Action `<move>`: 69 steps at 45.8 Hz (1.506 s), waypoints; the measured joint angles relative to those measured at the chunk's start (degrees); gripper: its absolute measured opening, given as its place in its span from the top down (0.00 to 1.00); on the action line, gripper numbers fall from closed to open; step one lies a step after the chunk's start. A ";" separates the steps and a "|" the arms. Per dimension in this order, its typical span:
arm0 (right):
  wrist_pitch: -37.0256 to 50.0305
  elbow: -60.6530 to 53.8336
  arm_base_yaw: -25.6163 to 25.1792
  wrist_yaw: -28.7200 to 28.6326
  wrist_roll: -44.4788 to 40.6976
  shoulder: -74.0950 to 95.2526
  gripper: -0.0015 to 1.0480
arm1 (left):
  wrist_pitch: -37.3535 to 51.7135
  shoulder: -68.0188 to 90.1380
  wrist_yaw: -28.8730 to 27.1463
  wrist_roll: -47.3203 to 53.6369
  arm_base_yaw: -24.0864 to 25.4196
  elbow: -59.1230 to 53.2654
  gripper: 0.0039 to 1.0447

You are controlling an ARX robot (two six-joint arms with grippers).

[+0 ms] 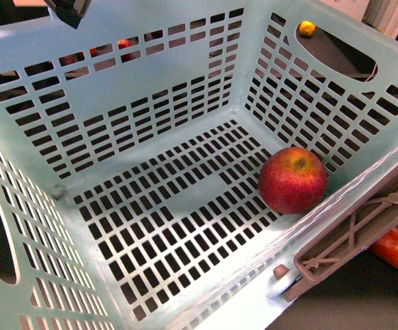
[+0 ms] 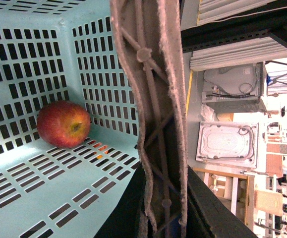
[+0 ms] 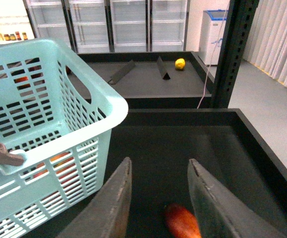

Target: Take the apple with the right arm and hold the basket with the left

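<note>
Round red apple with yellow speckles [image 1: 293,180] sat on the slotted floor of the big light teal plastic basket [image 1: 185,15]. It was tucked in a floor corner, touching the wall on the side that carries the grey-brown lattice swing handle [image 1: 353,234]. Nothing else was inside the basket.

Right gripper [image 3: 159,161] was outside the basket, beside that handle-side wall and over the black tray [image 3: 183,144]. Its fingers were spread apart and empty. An elongated red-orange fruit [image 3: 183,223] lay on the tray just below them, which is not the target.

Left gripper: its fingers showed on either side of the handle in the left wrist view, but I can't tell what they were doing. The left wrist camera sat hard up against the handle, so my guess is it was holding there, unconfirmed.

Status, my read: the apple was not in hand. If the goal was apple into basket, that part looked done. If the pick was from inside the basket, the whole reach was left.
</note>
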 joint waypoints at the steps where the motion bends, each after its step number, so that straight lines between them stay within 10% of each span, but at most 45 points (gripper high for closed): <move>1: 0.00 0.00 0.00 0.00 0.00 0.00 0.56 | 0.00 0.00 0.00 0.02 0.00 0.00 0.91; 15: 0.00 0.00 0.00 0.02 0.04 0.00 0.07 | -3.69 0.63 -2.86 0.72 -0.37 1.60 0.91; 21: 0.00 0.00 0.00 -0.13 0.15 -0.02 0.09 | -21.51 2.32 -11.67 0.26 -0.44 7.91 0.91; 31: 0.00 0.00 0.00 0.00 0.15 -0.04 0.09 | -24.76 1.27 -14.43 -8.46 7.50 6.40 0.91; 46: 0.00 0.00 0.00 0.00 0.15 -0.04 0.09 | -16.11 2.40 -14.08 -26.12 21.00 4.74 0.92; 69: 0.00 0.00 0.00 -0.02 0.15 -0.04 0.09 | 1.36 17.49 -10.38 -18.97 30.12 4.02 0.92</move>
